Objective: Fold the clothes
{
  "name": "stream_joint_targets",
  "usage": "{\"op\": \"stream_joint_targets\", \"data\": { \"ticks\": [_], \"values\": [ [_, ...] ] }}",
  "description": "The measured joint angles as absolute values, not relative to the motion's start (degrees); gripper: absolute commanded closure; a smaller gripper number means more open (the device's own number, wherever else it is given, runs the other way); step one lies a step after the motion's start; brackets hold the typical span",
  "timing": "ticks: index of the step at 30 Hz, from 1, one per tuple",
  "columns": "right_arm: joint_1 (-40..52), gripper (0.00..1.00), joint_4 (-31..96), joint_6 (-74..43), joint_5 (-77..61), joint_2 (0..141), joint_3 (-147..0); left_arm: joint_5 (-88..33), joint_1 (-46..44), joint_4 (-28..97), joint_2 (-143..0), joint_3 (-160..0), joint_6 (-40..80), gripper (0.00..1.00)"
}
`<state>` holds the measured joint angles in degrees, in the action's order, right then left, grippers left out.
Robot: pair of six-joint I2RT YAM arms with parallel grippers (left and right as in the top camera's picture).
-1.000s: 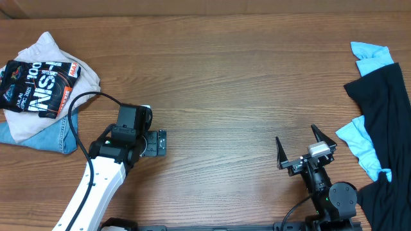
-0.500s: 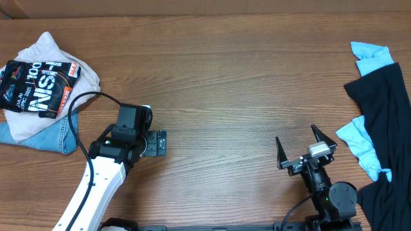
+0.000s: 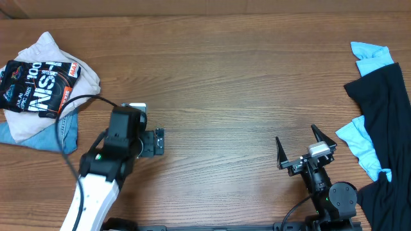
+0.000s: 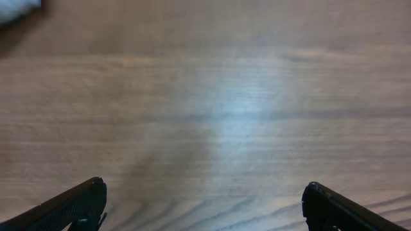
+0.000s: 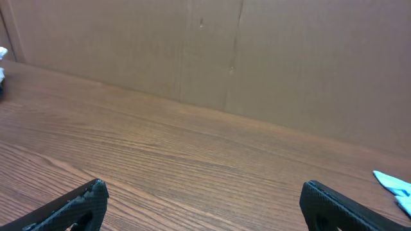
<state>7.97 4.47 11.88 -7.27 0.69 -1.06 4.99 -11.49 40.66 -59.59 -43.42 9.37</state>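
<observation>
The clothes lie in two heaps. At the far left a folded black jersey (image 3: 37,85) with white lettering and orange lines rests on a beige garment (image 3: 50,46) and a light-blue denim piece (image 3: 40,138). At the right edge a black garment (image 3: 385,106) drapes over light-blue cloth (image 3: 369,54). My left gripper (image 4: 204,196) hangs open over bare wood right of the left heap, with nothing between its fingers. Over bare wood near the front, left of the right heap, my right gripper (image 3: 297,136) is open and empty too.
The wooden table (image 3: 225,83) stretches between the heaps. A brown cardboard wall (image 5: 257,58) stands behind its far edge. A black cable (image 3: 67,109) loops from the left arm (image 3: 103,163) next to the left heap. A light-blue corner (image 5: 395,183) shows in the right wrist view.
My left arm has swung a little to the left and its cable has shifted with it. The right arm and both heaps have not moved.
</observation>
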Motion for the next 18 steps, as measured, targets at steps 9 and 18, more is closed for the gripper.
{"op": "stream_joint_targets", "data": {
  "ticks": [9,18],
  "values": [
    [8.0,0.0,4.4,11.9,-7.3,0.7,-1.1,2.0,-4.9,30.6,-39.2,-28.5,9.5,0.0],
    [8.0,0.0,4.4,11.9,-7.3,0.7,-1.1,-2.7,-3.3,9.8,-20.1,-7.8,9.6,0.0]
  ]
}}
